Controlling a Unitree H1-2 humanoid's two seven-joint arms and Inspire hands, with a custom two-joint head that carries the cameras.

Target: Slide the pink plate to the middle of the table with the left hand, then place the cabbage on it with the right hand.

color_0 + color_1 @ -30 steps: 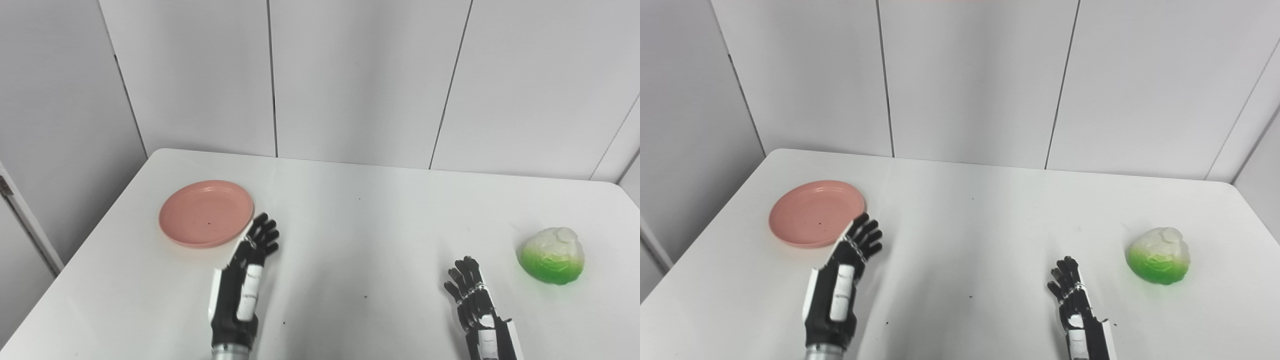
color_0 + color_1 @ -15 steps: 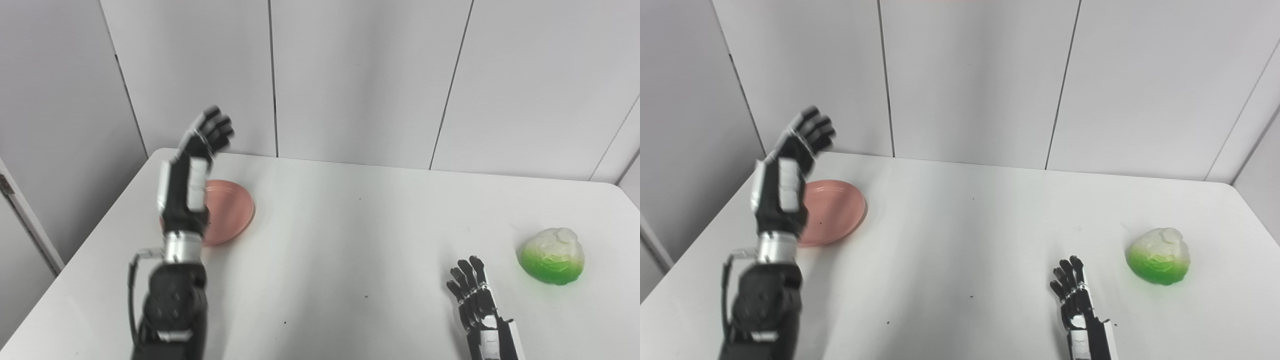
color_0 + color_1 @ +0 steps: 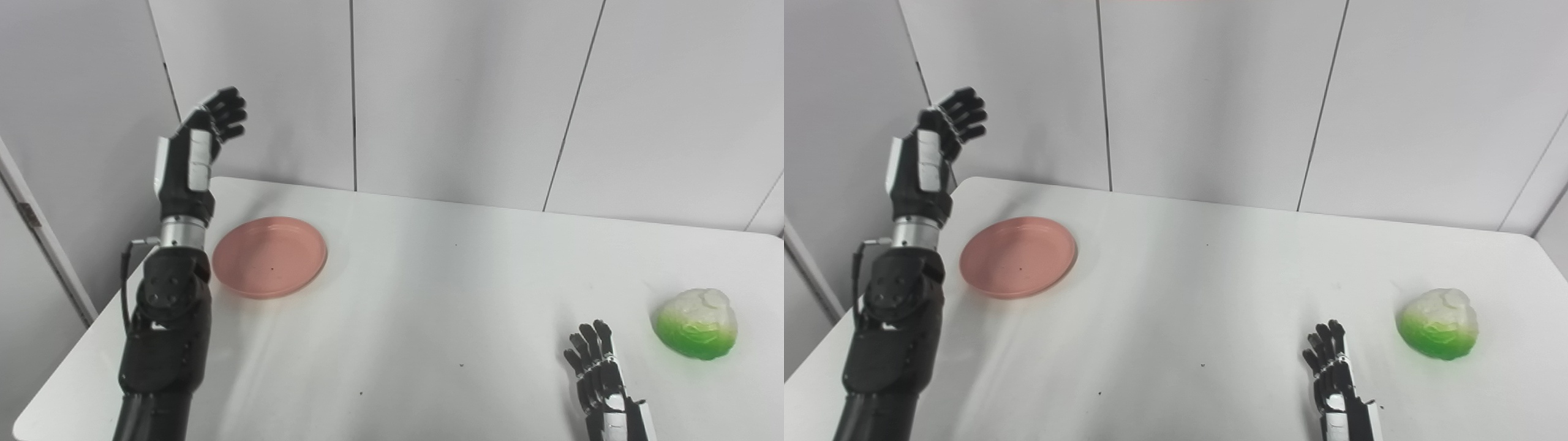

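Pink plate (image 3: 269, 256) matt plastic; cabbage (image 3: 696, 331) glossy, translucent; table (image 3: 429, 294) smooth white.

the left hand (image 3: 202, 131) is black with slim segmented fingers (image 3: 228, 114) and white panels along its back. below it sits a shiny silver metal wrist ring (image 3: 182, 233), then a bulky matte black forearm (image 3: 165, 343) with small round screw holes near its top. a thin black cable (image 3: 127, 288) loops out from the wrist down along the forearm's side. the right hand (image 3: 597, 376) is also black with slim fingers, and a white panel shows at its base.
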